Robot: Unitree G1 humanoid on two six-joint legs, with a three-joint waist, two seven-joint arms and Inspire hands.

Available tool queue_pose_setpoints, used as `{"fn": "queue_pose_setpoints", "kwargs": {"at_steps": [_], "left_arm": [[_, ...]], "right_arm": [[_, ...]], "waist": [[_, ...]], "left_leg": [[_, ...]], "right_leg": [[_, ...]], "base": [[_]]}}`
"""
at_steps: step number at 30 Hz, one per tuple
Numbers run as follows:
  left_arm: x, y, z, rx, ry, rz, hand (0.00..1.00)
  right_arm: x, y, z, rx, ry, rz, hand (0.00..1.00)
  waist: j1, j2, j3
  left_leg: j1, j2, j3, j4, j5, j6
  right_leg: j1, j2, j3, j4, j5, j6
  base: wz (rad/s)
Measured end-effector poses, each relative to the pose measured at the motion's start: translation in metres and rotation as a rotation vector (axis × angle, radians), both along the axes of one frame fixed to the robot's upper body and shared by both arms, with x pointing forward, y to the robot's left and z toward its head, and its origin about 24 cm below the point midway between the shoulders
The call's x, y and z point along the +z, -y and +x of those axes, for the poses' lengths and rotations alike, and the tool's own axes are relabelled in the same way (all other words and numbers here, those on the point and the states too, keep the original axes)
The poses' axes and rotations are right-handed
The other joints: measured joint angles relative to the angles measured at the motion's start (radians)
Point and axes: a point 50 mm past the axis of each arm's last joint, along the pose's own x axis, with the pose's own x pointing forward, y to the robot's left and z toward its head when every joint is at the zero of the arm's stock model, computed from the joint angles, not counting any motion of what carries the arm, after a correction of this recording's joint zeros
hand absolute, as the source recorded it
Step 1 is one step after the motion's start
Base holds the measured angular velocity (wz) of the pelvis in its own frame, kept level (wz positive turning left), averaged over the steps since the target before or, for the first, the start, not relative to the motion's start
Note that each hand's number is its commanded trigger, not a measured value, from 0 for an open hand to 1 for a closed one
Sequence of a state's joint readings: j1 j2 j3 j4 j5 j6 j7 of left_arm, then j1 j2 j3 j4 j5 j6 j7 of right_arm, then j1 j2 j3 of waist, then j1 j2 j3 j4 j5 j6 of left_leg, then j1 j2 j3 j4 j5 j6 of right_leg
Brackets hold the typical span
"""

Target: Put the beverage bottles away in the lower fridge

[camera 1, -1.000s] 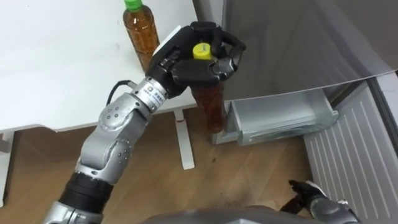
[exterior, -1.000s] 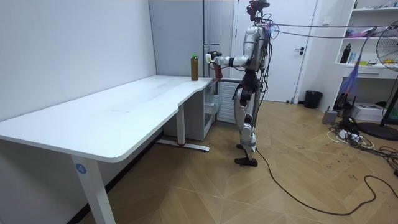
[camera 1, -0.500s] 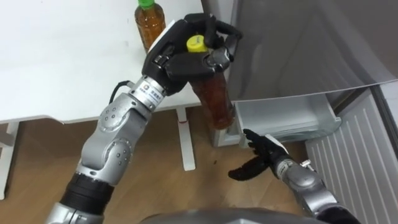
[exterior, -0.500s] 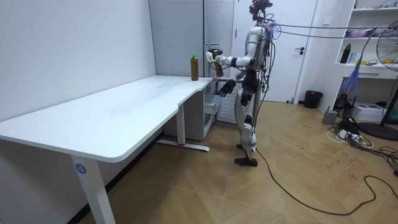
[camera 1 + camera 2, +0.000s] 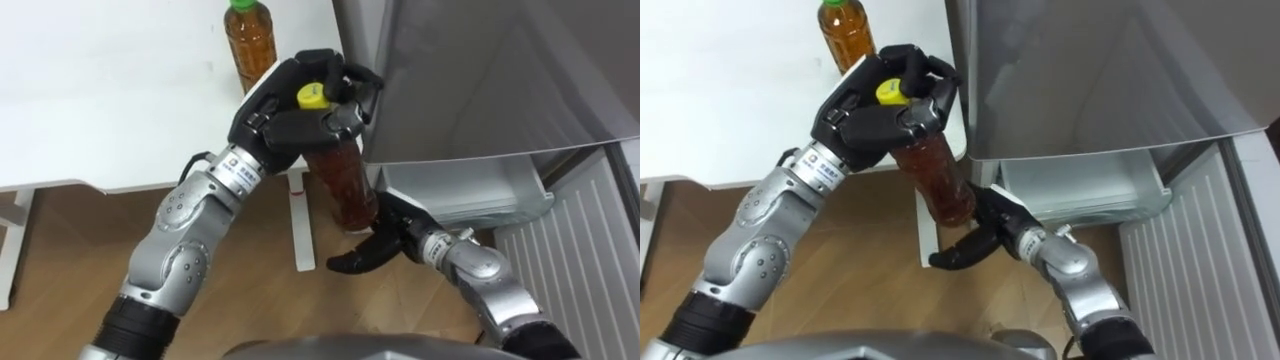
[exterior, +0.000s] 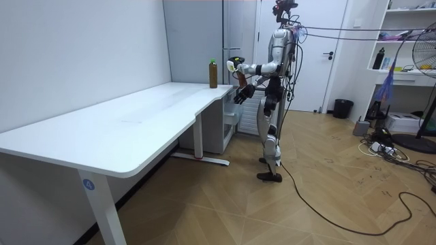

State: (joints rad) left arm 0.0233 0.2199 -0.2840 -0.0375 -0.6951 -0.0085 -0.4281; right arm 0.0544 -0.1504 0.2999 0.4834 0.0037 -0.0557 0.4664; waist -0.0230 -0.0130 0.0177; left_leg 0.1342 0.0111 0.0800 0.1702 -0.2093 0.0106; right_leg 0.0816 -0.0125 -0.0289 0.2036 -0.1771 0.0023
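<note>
Now, left hand (image 5: 290,115) clenched round bottle (image 5: 345,180), neck hidden, right hand (image 5: 388,240) spread beneath.

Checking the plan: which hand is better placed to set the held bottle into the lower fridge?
Right, probably: the left hand grips the bottle at its cap, the right is beside the open drawer. The right hand is open, below its base.

Silver, round-jointed arms bear the black left robot hand (image 5: 288,118) and right robot hand (image 5: 383,242).

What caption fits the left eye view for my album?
Left hand grips a yellow-capped bottle beside the fridge, open right hand near its base.
</note>
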Motion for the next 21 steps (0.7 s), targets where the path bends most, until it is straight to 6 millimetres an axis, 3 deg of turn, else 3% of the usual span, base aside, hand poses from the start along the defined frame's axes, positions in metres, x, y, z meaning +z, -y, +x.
{"fn": "queue_pose_setpoints", "kwargs": {"at_steps": [7, 21], "left_arm": [[-0.001, -0.005, -0.001, -0.016, 0.006, 0.029, 1.00], [-0.011, -0.001, -0.010, -0.063, -0.031, 0.047, 1.00]], "right_arm": [[0.016, -0.004, 0.005, 0.066, 0.045, 0.081, 0.00], [0.024, 0.001, -0.001, 0.162, 0.006, 0.155, 0.00]], "waist": [[0.000, -0.007, 0.0039], [0.003, 0.000, 0.0033]], "left_leg": [[-0.004, -0.001, -0.001, 0.003, 0.000, 0.000], [0.004, 0.001, 0.000, 0.000, 0.000, 0.000]], "right_leg": [[-0.001, -0.001, -0.003, -0.001, 0.000, 0.000], [0.003, 0.001, -0.005, 0.002, 0.001, -0.001]], "base": [[0.00], [0.00]]}}
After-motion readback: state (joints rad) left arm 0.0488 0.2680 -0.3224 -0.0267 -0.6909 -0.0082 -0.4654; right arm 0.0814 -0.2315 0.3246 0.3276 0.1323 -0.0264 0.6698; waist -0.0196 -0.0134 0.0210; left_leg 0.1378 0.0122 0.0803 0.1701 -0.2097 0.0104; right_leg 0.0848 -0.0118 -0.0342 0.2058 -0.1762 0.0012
